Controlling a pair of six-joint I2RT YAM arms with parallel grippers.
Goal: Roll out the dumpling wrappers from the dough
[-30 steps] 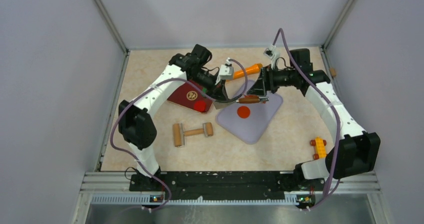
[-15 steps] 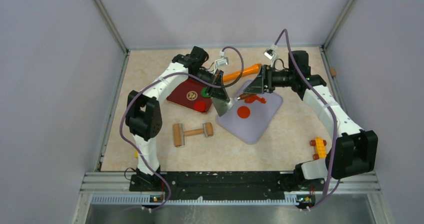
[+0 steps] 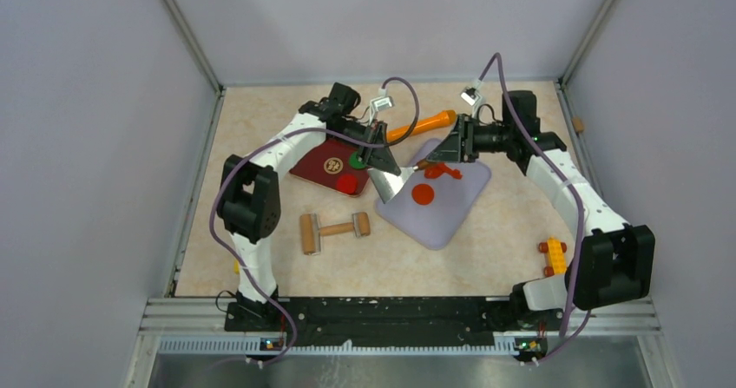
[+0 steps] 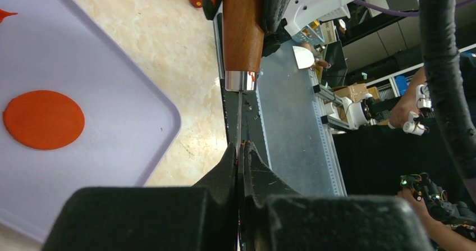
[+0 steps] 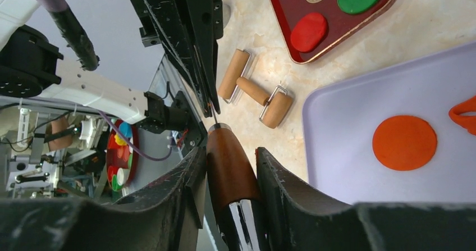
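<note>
At the upper middle of the overhead view, your two sets of jaws meet on one tool. The left gripper (image 4: pixel 240 150) is pinched fully together on the thin metal blade of the scraper (image 4: pixel 242 32), which its wrist camera shows edge-on. The right gripper (image 5: pixel 230 153) has its jaws at a middling width on either side of the scraper's wooden handle. One finger (image 5: pixel 188 183) lies against the wood, with what looks like a sliver of gap at the other. You cannot tell from these views whether that side has a real hold.

Below and to the right of the tool lies the lilac mat (image 3: pixel 444 223). The dumpling wrapper (image 3: pixel 423 194), a flat orange-red disc, sits near its middle, just beside the blade's lower edge. A ragged scrap of the same clay (image 3: pixel 443 171) lies nearer the right jaws. Left of the mat is the dark red tray (image 3: pixel 308 164) and lower left the wooden roller (image 3: pixel 334 228), apart from both arms on the bench (image 3: pixel 495 258).

Watch the handover. If you loosen the left jaws before the right pair truly bears on the handle, the scraper will likely tip or drop blade-first onto the mat and gouge the wrapper. If both grip and you pull away, the thin blade may flex or slip out crooked. The arms are also very close here, so a quick swing could knock them together.
</note>
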